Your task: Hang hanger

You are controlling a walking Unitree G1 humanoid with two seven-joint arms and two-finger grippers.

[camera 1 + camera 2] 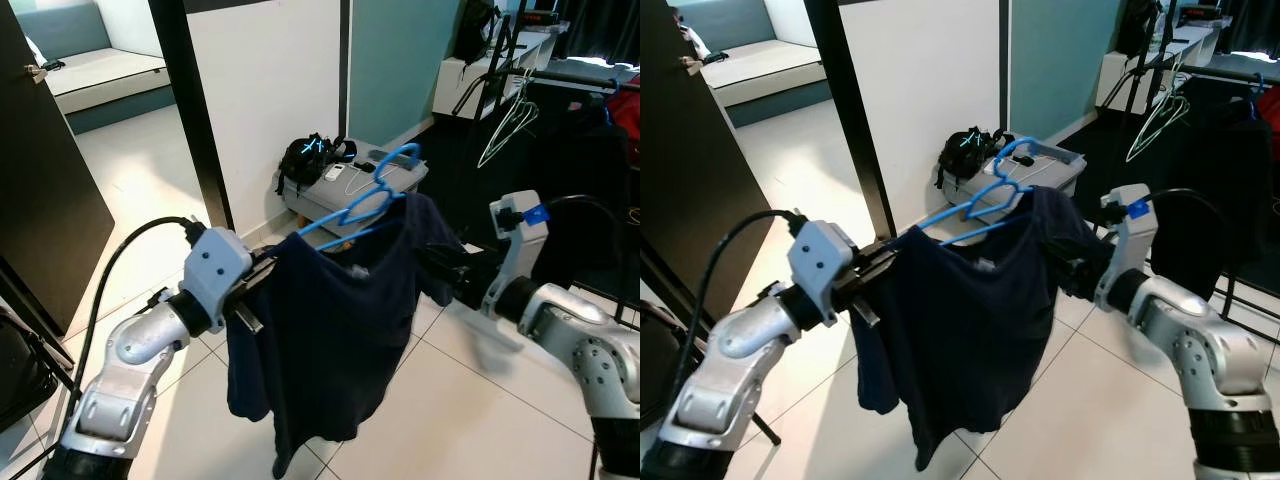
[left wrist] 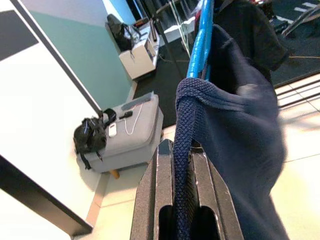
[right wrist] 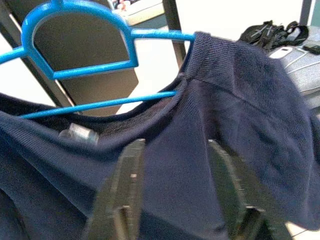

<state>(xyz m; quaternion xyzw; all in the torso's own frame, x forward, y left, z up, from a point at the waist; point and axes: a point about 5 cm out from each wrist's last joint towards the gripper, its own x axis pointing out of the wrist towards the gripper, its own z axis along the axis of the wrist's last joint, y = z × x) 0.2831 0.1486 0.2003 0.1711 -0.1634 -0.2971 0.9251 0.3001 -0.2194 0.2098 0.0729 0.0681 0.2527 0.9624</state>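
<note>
A navy T-shirt (image 1: 330, 330) hangs on a blue plastic hanger (image 1: 365, 205), held up in mid-air in front of me. My left gripper (image 1: 262, 262) is shut on the shirt's shoulder hem at the hanger's left end; in the left wrist view the ribbed hem (image 2: 184, 150) runs between the closed fingers (image 2: 162, 195). My right gripper (image 1: 440, 265) is at the shirt's other shoulder. Its fingers (image 3: 125, 180) stand apart, open, with the navy cloth (image 3: 200, 125) lying across them below the hanger (image 3: 90, 30).
A black clothes rail with white wire hangers (image 1: 510, 125) stands at the back right. A grey case (image 1: 350, 185) with a black bag (image 1: 305, 160) sits on the floor by a white wall with a black post (image 1: 195, 120). A dark door (image 1: 40, 180) is at left.
</note>
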